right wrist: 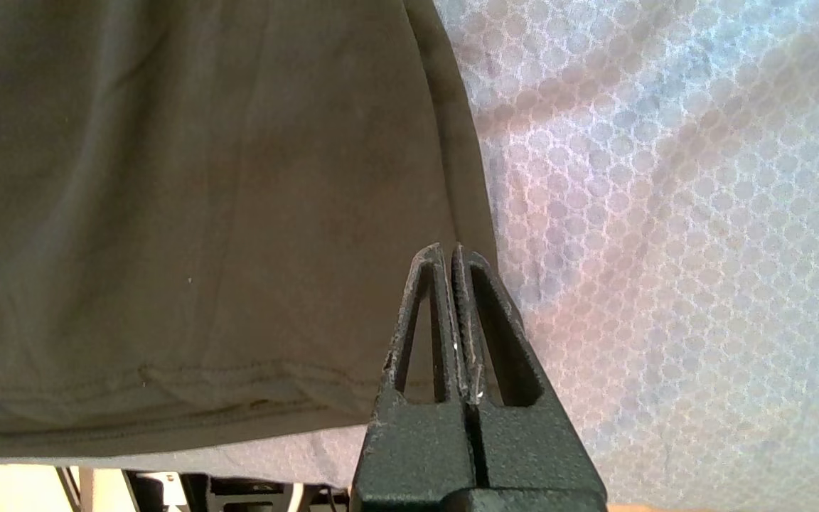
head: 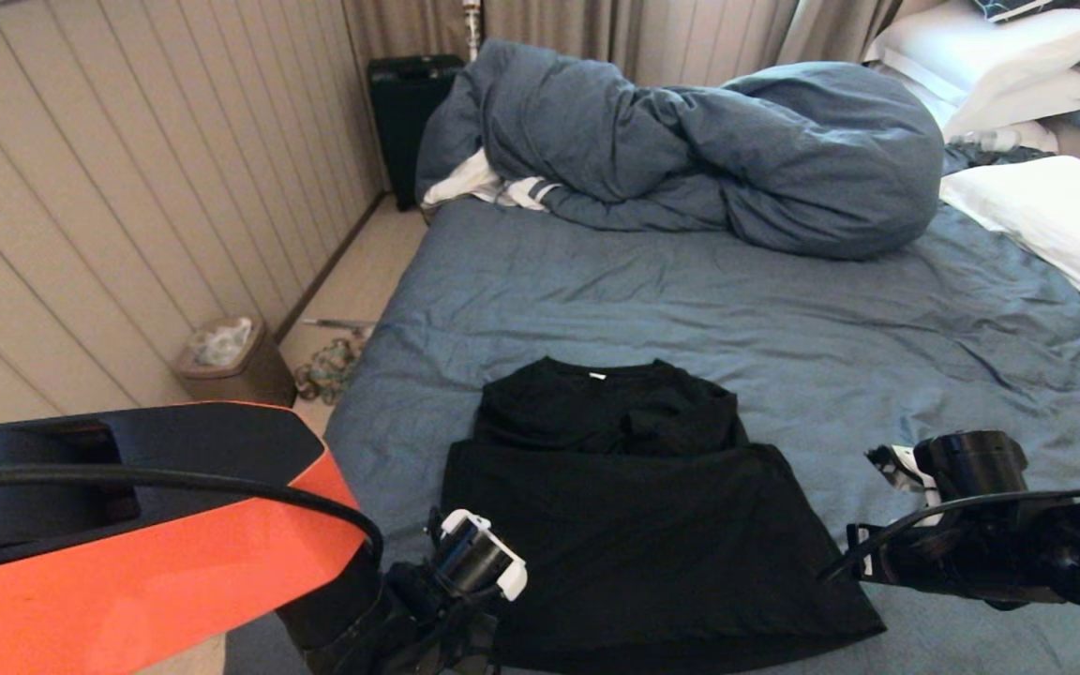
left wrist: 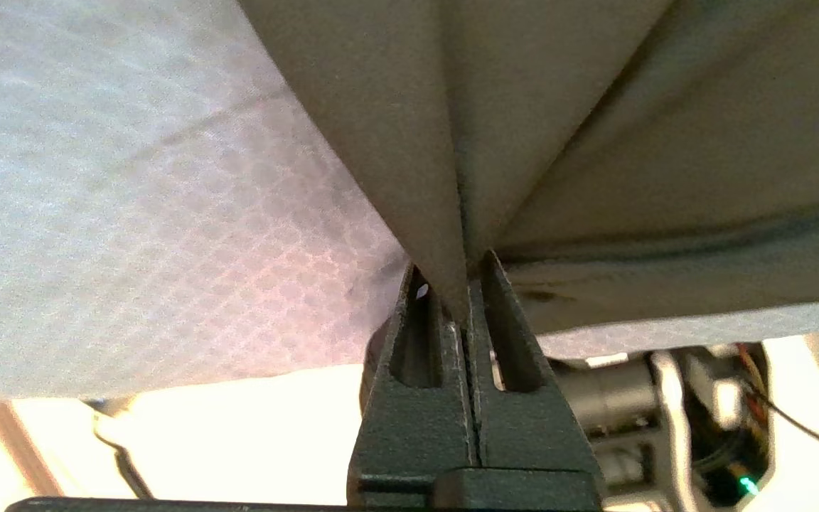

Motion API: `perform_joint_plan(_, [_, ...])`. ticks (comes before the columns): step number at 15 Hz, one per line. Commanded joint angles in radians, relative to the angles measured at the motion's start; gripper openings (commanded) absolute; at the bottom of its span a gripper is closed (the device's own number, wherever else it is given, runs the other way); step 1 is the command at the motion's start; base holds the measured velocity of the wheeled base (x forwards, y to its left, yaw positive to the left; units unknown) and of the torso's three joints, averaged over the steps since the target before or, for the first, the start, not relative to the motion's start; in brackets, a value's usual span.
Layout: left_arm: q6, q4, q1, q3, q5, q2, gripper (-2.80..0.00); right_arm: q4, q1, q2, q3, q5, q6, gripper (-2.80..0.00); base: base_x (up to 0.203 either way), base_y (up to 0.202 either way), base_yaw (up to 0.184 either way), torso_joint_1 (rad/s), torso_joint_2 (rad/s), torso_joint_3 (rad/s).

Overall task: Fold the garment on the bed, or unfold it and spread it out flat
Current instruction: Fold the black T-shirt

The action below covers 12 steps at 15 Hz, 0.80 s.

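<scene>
Near the bed's (head: pixel 784 319) front edge, the left gripper (left wrist: pixel 461 284) pinches the garment's (head: pixel 634 525) corner — the right gripper (right wrist: pixel 448 256) rests clenched beside its hem, grasping nothing.

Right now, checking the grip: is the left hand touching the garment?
Touching: the left wrist view shows the left hand shut on a pinched fold of the garment.

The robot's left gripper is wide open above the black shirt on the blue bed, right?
Not quite. The left gripper is shut, pinching a fold of the black shirt, as the left wrist view shows. The rest holds: the shirt lies on the blue bed.
</scene>
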Motion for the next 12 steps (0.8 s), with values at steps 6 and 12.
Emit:
perform_joint_plan(6, [-0.020,-0.002,-0.035,-0.002,0.039,-0.078,-2.80,-0.001,-0.002,-0.012,0.024,-0.001,-0.004,-2.80,0.000,0.000,0.000,0.000,0.00,0.000])
perform_joint_plan(12, [-0.020,-0.003,-0.035,-0.010,0.031,-0.065,-2.80,-0.005,0.003,0.041,0.042,-0.002,-0.013,0.00,0.000,0.000,0.000,0.000,0.00,0.000])
